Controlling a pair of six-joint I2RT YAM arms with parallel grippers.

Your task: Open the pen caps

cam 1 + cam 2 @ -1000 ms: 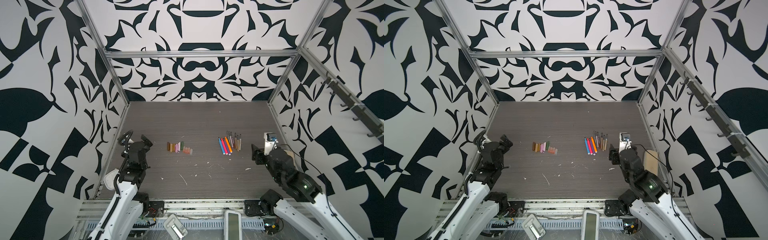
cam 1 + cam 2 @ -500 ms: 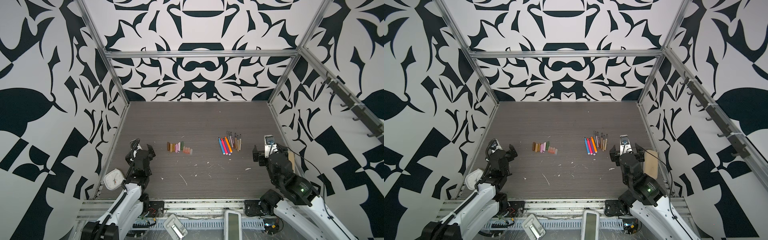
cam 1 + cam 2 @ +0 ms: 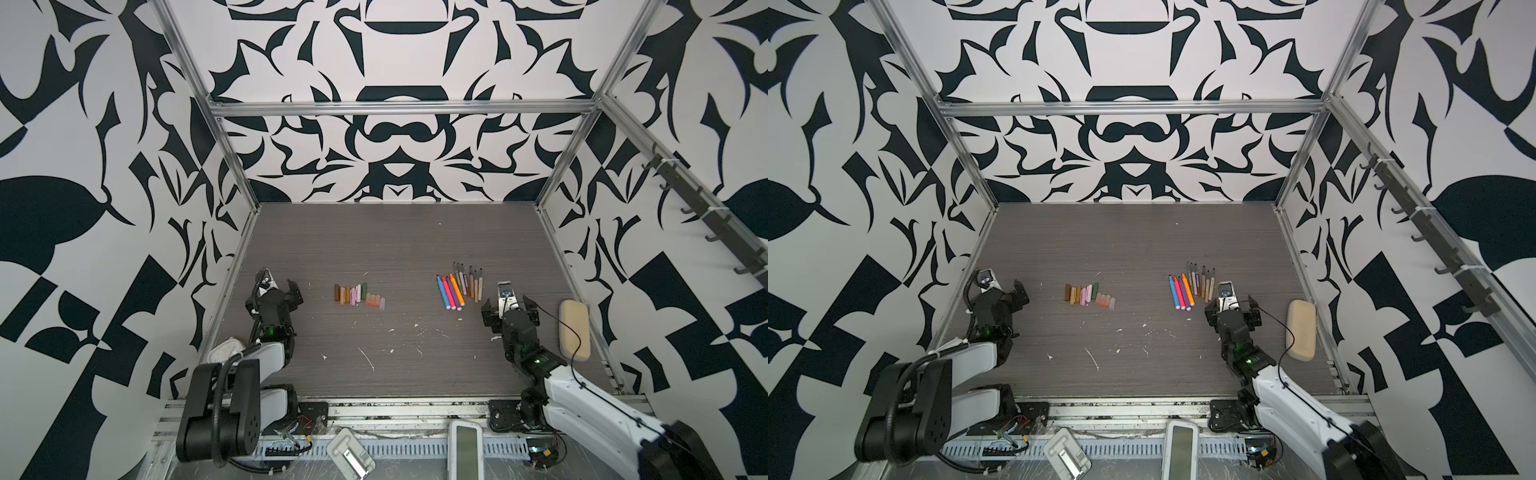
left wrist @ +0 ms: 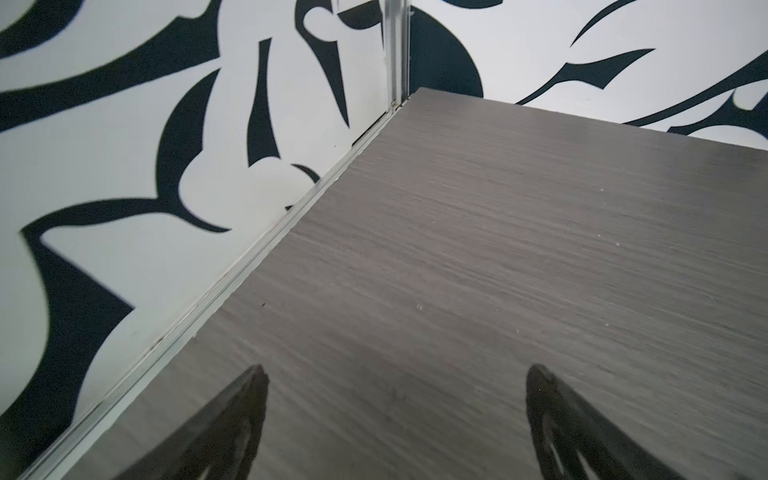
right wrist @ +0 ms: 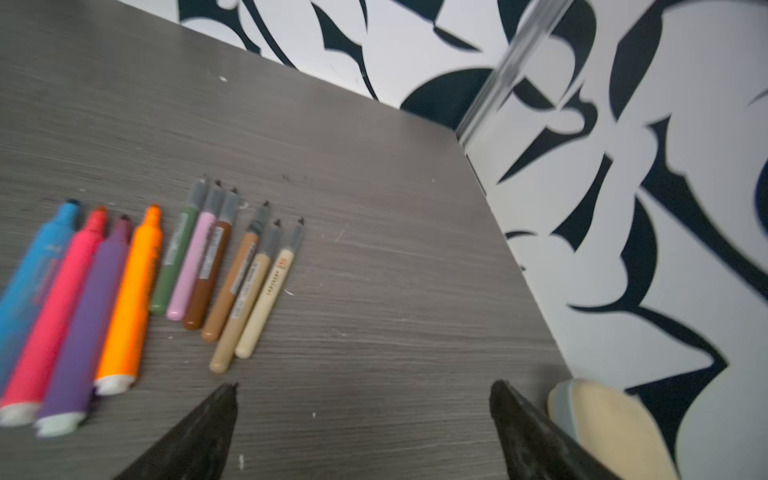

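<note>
Here, the left pincer (image 4: 397,374) hovers spread wide and empty over the tabletop (image 3: 395,237) near the left wall (image 4: 124,257), while the right pincer (image 5: 365,386), equally wide and holding nothing, hangs just beside the near ends of the pens (image 5: 166,282) (ten, uncapped, tips toward the back wall (image 3: 395,166)). The pen caps (image 3: 359,296) lie in a tight row left of the pens, between the two pincers and touched by neither.

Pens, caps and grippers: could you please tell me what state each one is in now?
pens: uncapped, tips bare, lying side by side.
pen caps: off, lying in a separate row, apart from the pens.
left gripper: open, empty.
right gripper: open, empty.
</note>
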